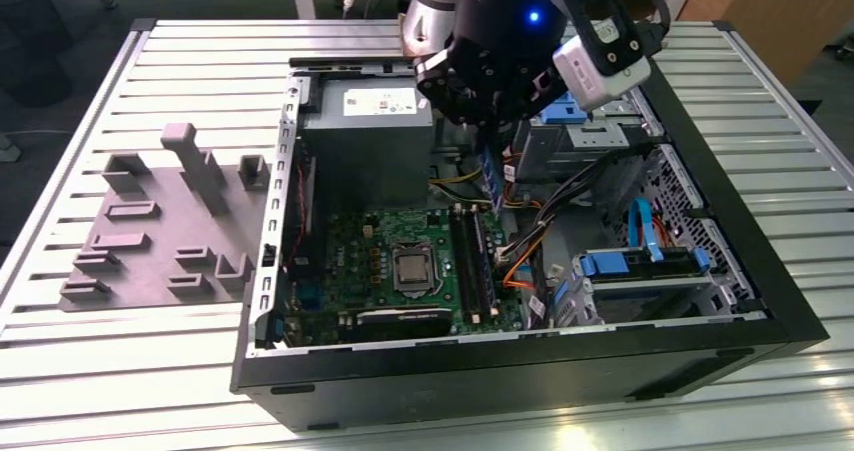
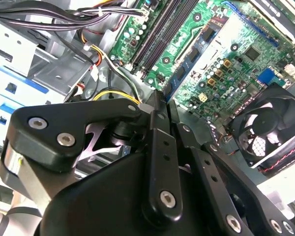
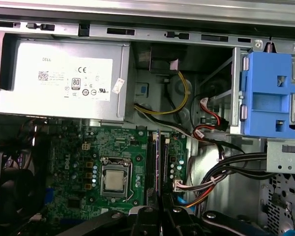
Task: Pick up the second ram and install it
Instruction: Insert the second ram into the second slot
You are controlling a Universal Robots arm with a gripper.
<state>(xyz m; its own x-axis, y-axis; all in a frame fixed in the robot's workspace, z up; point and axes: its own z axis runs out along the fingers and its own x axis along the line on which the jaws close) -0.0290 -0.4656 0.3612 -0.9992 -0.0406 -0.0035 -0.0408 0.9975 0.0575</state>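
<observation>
In the exterior view my gripper hangs over the open computer case and is shut on the second ram. It is a thin dark blue strip that hangs down on edge, just above the long black memory slots of the green motherboard. The first wrist view shows the ram edge-on as a thin line between the two slot rows, rising from the black fingers. In the second wrist view the closed black fingers point toward the board. I cannot tell whether the ram touches a slot.
A grey fixture tray with raised blocks lies on the exterior view's left of the case. Inside the case are the silver power supply, the processor socket, a fan, cable bundles and blue drive brackets.
</observation>
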